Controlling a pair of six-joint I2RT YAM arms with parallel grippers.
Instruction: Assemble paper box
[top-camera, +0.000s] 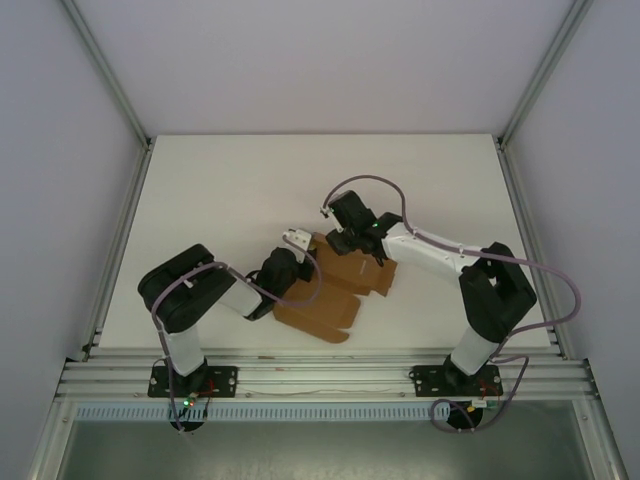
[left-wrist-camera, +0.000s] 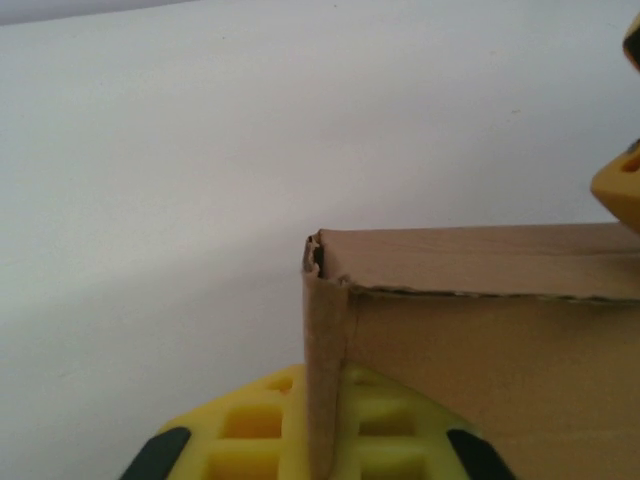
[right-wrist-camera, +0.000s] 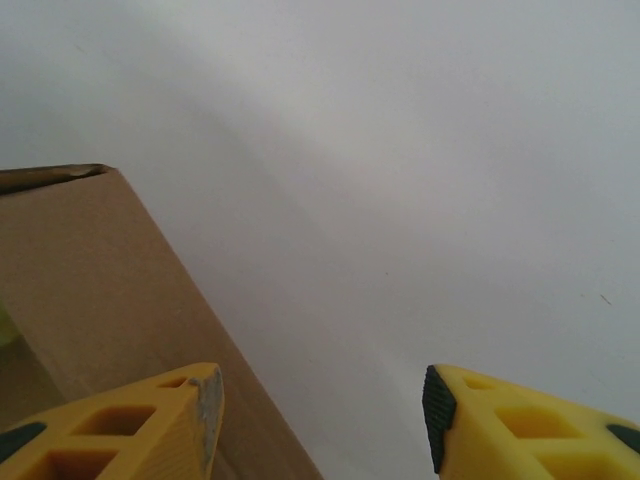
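In the left gripper (left-wrist-camera: 325, 405), the paper box (left-wrist-camera: 480, 340) is cut off rightward.

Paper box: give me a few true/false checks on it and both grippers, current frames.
1. The left gripper is shut on a wall of the box. True.
2. The right gripper clamps the box. False: its fingers stand apart with bare table between them, and the box is beside one finger.
3. The box is a flat sheet. False: the left wrist view shows a wall folded up at a corner.
4. The box lies on the table between the two arms. True.
5. The box has printed markings. False: it is plain brown cardboard.
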